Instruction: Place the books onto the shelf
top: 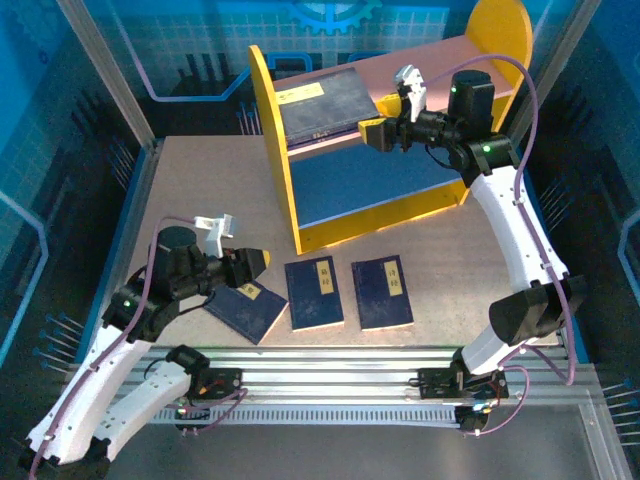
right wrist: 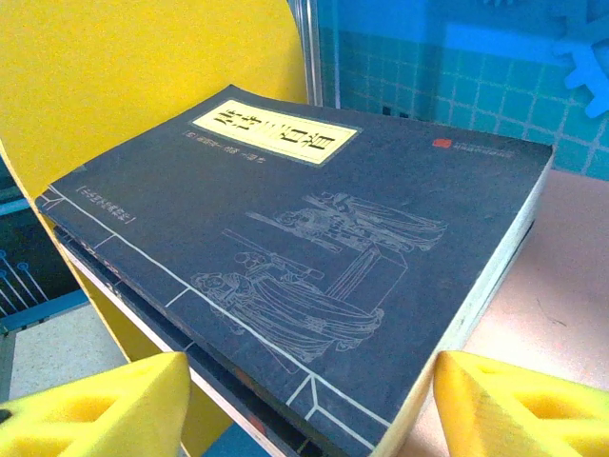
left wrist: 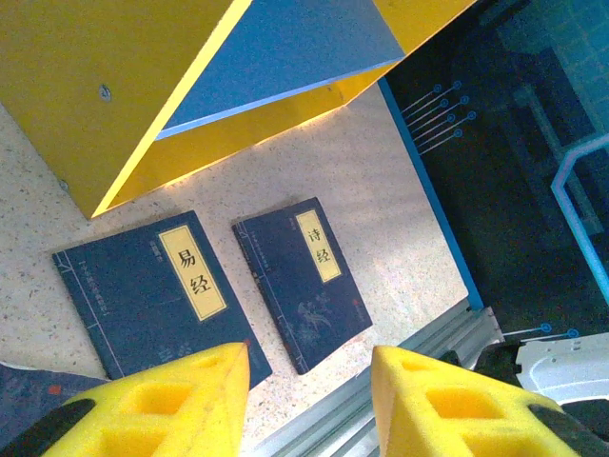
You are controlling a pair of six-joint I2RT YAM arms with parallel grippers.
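Note:
The shelf [top: 275, 150] stands at the back of the table, with yellow sides, a pink upper board [right wrist: 561, 286] and a blue lower board [top: 370, 180]. A stack of navy books [top: 320, 105] lies flat on the pink board against the left side panel [right wrist: 143, 76]. Its top book [right wrist: 314, 219] shows a yellow label. My right gripper [top: 368, 133] is open at that stack's near right corner, its yellow fingers [right wrist: 114, 409] straddling the corner [right wrist: 312, 390]. Three more books [top: 245, 308] [top: 314, 292] [top: 382, 292] lie flat on the table in front. My left gripper [top: 252, 268] hovers open over the leftmost one, holding nothing [left wrist: 309, 381].
An aluminium rail [top: 330, 365] runs along the table's near edge just in front of the loose books. Blue walls and metal posts [top: 110, 80] fence the table on the left, right and back. The shelf's yellow side [left wrist: 114, 86] rises close beyond the loose books [left wrist: 152, 295] [left wrist: 304, 281].

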